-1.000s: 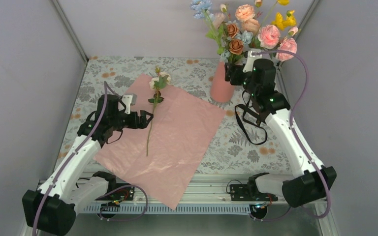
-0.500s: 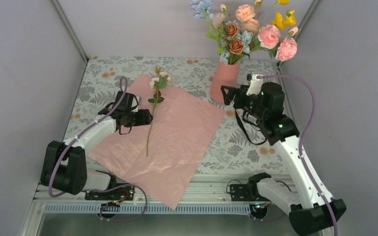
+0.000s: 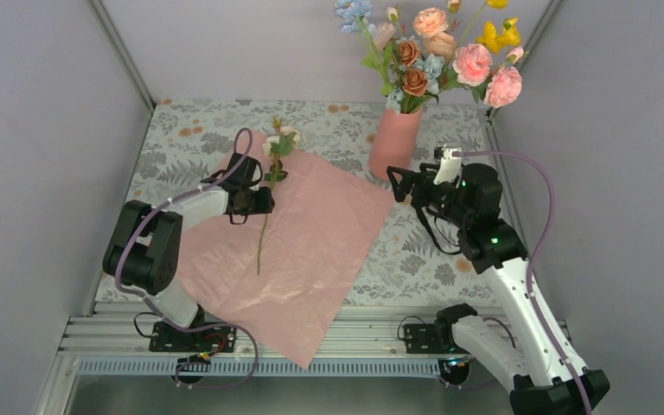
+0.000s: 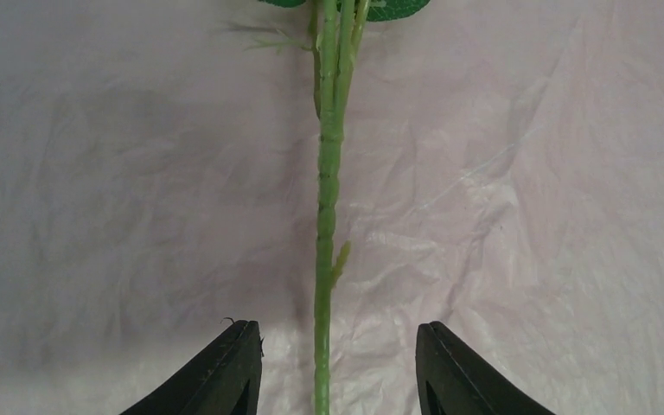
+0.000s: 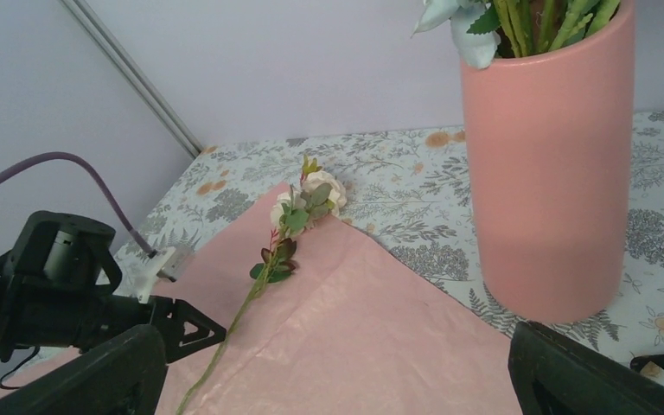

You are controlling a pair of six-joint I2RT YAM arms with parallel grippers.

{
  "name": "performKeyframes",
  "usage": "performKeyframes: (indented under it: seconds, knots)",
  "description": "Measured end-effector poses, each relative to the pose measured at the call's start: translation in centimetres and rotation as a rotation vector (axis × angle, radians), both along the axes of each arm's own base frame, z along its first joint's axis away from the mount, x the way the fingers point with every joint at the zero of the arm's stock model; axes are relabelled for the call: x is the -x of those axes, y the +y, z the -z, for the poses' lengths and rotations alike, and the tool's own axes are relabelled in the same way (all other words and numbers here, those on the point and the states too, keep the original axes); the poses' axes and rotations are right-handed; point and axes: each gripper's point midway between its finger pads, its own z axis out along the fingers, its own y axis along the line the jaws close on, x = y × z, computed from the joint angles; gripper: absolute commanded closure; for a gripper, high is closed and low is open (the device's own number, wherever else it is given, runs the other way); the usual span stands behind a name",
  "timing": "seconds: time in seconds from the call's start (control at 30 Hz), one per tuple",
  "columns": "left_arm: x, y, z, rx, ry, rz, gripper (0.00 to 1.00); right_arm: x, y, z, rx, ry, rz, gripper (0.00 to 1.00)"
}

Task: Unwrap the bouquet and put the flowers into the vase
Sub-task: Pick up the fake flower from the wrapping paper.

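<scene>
The bouquet's lilac-pink wrapping sheet (image 3: 316,246) lies spread flat on the table. One flower (image 3: 264,220) with a white bloom (image 3: 281,138) lies on it, stem toward the near edge. My left gripper (image 3: 267,201) is low over the sheet and straddles the green stem (image 4: 327,216). Its black fingers (image 4: 225,372) stand apart on either side of the stem and do not touch it. The salmon-pink vase (image 3: 395,143) at the back holds several flowers (image 3: 432,52). My right gripper (image 3: 395,180) hangs wide open and empty just in front of the vase (image 5: 545,173).
A grey-and-orange floral tablecloth (image 3: 437,251) covers the table. Grey walls close in the left, right and back sides. A black strap loop (image 3: 437,226) hangs under the right arm. The sheet's near corner overhangs the metal rail (image 3: 363,341).
My left arm reached forward and down onto the stem, and its jaws narrowed around it. My right gripper dropped from the vase's top, drew back toward the sheet and opened wide.
</scene>
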Motion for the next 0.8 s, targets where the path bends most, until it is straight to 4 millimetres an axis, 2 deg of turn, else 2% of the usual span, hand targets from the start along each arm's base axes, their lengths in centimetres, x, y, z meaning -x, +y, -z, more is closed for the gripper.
performKeyframes:
  seconds: [0.37, 0.5, 0.57, 0.7, 0.8]
  knots:
    - [-0.9, -0.4, 2.6, -0.072, 0.025, 0.0, 0.61, 0.3, 0.5, 0.3, -0.01, 0.005, -0.034, 0.0]
    - [-1.4, -0.5, 2.7, -0.089, 0.01, -0.001, 0.63, 0.4, 0.6, 0.4, -0.012, 0.007, -0.042, 0.0]
    - [-1.5, -0.5, 2.7, -0.098, 0.005, -0.005, 0.68, 0.4, 0.6, 0.3, -0.013, 0.007, -0.042, 0.0]
    - [-1.7, -0.4, 2.8, -0.112, -0.002, -0.005, 0.85, 0.6, 0.6, 0.0, -0.016, -0.004, -0.042, 0.0]
    - [-1.7, -0.3, 2.9, -0.12, -0.003, -0.011, 0.93, 0.9, 0.5, -0.4, -0.02, -0.016, -0.042, 0.01]
